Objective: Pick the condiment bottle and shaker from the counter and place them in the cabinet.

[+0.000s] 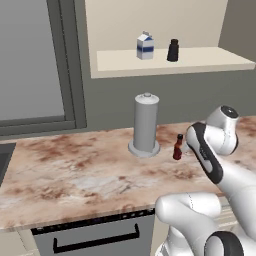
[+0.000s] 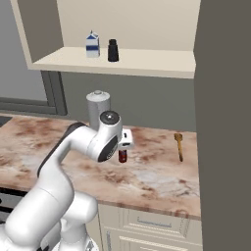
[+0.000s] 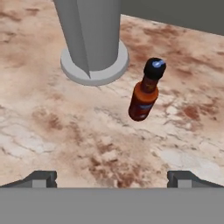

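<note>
Your condiment bottle (image 3: 145,92) stands upright on the counter (image 1: 75,170), just beside the tall grey cylinder (image 1: 145,125). The shaker (image 1: 173,50) already sits in the cabinet (image 1: 200,59), beside the milk carton (image 1: 145,46). Your gripper (image 3: 112,178) hangs spread and empty near the bottle; next, straddle its body and close.

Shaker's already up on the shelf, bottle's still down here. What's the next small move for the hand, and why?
Probably ease the gripper forward and down to straddle the condiment bottle. Its fingers sit wide apart with nothing between them, and the bottle stands ahead on the counter, beside the grey cylinder. The shaker is already in the cabinet.
</note>
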Robot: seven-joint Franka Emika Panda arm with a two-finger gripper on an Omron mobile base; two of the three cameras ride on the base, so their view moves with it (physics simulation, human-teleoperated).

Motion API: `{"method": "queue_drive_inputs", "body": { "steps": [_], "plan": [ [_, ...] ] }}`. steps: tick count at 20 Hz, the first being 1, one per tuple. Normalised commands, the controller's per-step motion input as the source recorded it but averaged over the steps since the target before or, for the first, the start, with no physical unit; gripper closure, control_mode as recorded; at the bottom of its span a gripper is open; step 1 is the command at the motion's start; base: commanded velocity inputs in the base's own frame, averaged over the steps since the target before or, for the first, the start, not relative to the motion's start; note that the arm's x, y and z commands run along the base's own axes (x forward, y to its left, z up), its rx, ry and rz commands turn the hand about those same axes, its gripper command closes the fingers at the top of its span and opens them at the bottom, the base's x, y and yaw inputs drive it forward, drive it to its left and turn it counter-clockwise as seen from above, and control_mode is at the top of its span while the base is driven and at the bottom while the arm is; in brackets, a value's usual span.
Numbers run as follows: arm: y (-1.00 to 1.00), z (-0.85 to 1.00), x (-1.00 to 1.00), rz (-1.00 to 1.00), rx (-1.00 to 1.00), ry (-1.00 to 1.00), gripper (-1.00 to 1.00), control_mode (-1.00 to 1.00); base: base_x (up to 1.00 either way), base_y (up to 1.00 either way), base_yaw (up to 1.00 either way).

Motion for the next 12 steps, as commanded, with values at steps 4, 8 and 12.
{"method": "queue_drive_inputs", "body": {
  "steps": [4, 8, 12],
  "plan": [
    [0.16, -0.09, 0.02, -0.08, 0.0, 0.0, -1.0, -1.0, 0.0, 0.0, 0.0],
    [0.01, -0.05, 0.08, -0.16, 0.0, 0.0, -1.0, -1.0, 0.0, 0.0, 0.0],
    [0.0, -0.06, 0.13, -0.18, 0.0, 0.0, -1.0, -1.0, 0.0, 0.0, 0.0]
  ]
}}
